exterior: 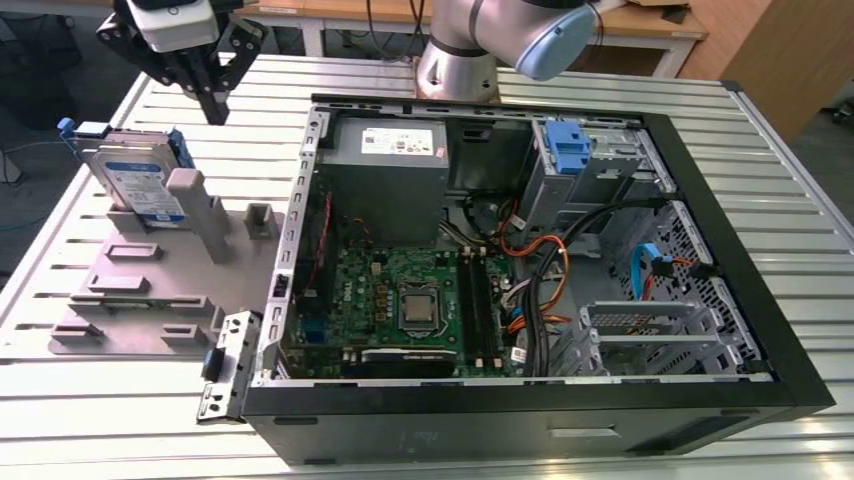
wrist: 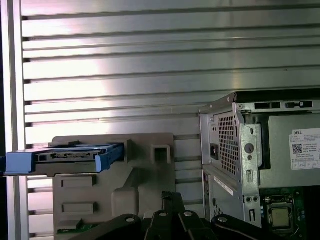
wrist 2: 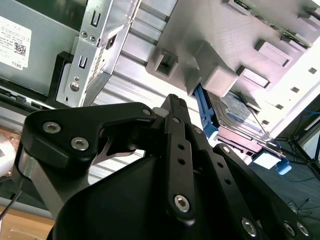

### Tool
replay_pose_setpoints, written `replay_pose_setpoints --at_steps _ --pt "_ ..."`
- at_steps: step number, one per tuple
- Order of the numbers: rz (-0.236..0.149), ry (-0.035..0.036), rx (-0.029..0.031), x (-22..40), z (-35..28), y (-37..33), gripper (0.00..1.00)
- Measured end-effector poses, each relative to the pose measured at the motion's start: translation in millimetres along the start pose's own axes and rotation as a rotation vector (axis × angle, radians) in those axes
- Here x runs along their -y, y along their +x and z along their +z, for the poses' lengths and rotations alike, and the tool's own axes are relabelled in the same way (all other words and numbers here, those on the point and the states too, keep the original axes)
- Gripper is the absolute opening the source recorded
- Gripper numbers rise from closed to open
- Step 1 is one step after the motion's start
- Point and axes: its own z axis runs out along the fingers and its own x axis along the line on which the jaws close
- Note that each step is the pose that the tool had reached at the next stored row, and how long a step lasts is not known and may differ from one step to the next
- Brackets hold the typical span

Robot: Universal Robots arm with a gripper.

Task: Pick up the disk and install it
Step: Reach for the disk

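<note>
The disk (exterior: 138,185) stands on edge in a grey holder (exterior: 147,290) at the exterior view's left, its blue-and-white label facing out and blue rails along its sides. My gripper (exterior: 214,112) hangs above the table, behind the disk and slightly toward the open computer case (exterior: 747,300), clear of both. Its fingers are shut with nothing between them. The second wrist view shows the gripper (wrist 2: 175,102) with the disk (wrist 2: 232,112) beyond it in the holder. In the first wrist view the disk (wrist: 70,157) is seen edge-on, past the gripper (wrist: 172,197).
The open case lies on its side on the slatted metal table (exterior: 94,400). A grey power supply (exterior: 387,150) sits at its back, and a bare blue bracket (exterior: 567,150) in the drive bay. Motherboard (exterior: 400,300) and cables (exterior: 547,260) fill the middle. The arm's base (exterior: 461,60) stands behind the case.
</note>
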Motion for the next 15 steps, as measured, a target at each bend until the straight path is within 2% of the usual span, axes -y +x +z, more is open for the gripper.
replay_pose_setpoints --at_steps 9,15 --pt "0.002 -0.0001 0.0000 -2.1 2.7 12.3 0.11" --pt "0.002 -0.0001 0.0001 -1.9 4.7 26.7 0.11"
